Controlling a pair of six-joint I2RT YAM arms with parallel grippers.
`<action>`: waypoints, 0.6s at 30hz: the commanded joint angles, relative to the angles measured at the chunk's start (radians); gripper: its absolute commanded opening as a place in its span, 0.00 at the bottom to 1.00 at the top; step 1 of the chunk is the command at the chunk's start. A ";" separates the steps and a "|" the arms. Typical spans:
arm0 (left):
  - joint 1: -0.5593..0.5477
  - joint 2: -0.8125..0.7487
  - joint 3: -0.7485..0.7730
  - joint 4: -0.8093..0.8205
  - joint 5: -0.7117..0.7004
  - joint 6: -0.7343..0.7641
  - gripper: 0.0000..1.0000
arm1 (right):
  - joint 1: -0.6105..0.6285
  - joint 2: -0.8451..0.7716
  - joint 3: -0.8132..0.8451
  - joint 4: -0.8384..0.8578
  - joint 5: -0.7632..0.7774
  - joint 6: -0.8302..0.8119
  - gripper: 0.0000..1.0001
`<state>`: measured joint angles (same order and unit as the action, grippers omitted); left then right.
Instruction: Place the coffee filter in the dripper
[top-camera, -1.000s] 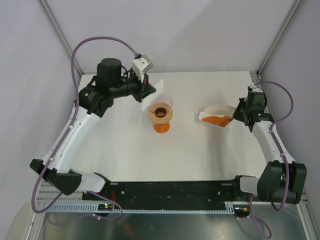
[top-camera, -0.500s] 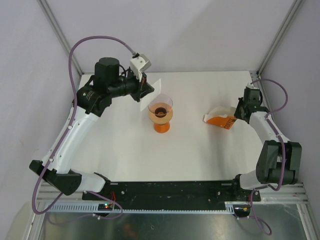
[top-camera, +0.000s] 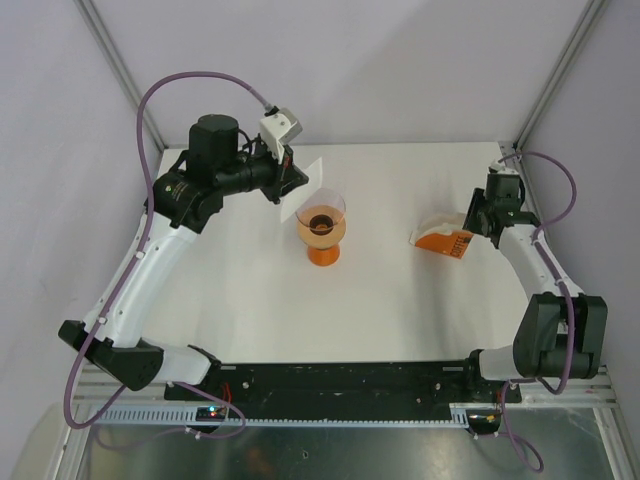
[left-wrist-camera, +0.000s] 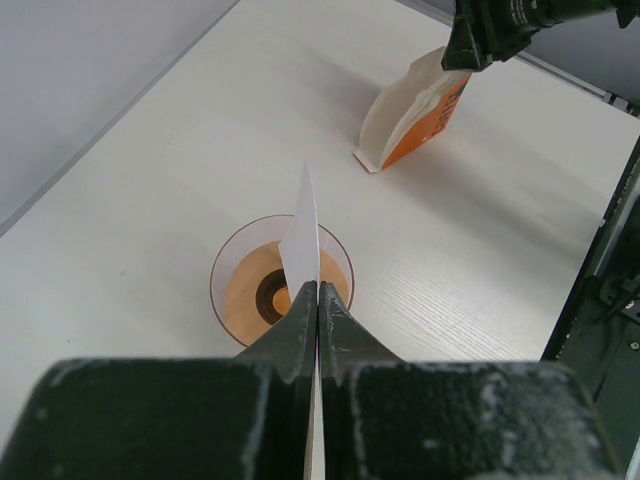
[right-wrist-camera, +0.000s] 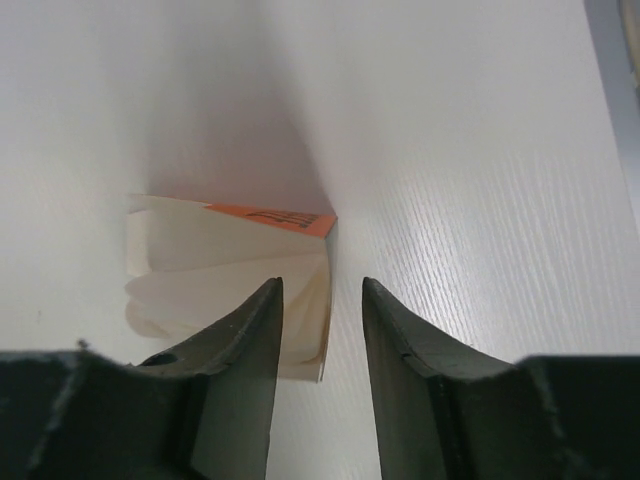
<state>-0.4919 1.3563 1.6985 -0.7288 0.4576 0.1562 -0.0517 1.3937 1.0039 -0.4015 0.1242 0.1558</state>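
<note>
Counting one coffee filter (left-wrist-camera: 302, 240), one dripper (left-wrist-camera: 245, 290), one orange cup (top-camera: 323, 256), one packet (top-camera: 440, 240).

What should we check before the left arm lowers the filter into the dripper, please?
1. Left gripper shut on filter: ok.
2. Filter opened into a cone: not ok, it is flat.
3. Filter centred over dripper: cannot tell; the top view shows it at the rim's far-left edge.
4. Dripper upright on orange base: ok.
5. Dripper empty: ok.
6. Right gripper away from dripper: ok, open by the packet.
</note>
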 joint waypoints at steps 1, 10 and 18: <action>0.008 -0.006 0.047 -0.004 0.018 -0.014 0.00 | 0.024 -0.053 0.093 -0.020 0.024 -0.032 0.44; 0.007 -0.019 0.039 -0.019 0.096 0.016 0.00 | 0.045 -0.172 0.176 -0.069 0.048 -0.071 0.67; 0.006 -0.034 0.048 -0.094 0.323 0.104 0.00 | 0.222 -0.382 0.223 -0.037 -0.236 -0.162 0.85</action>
<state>-0.4900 1.3560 1.6985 -0.7784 0.6262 0.2016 0.0582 1.1259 1.1721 -0.4812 0.1162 0.0723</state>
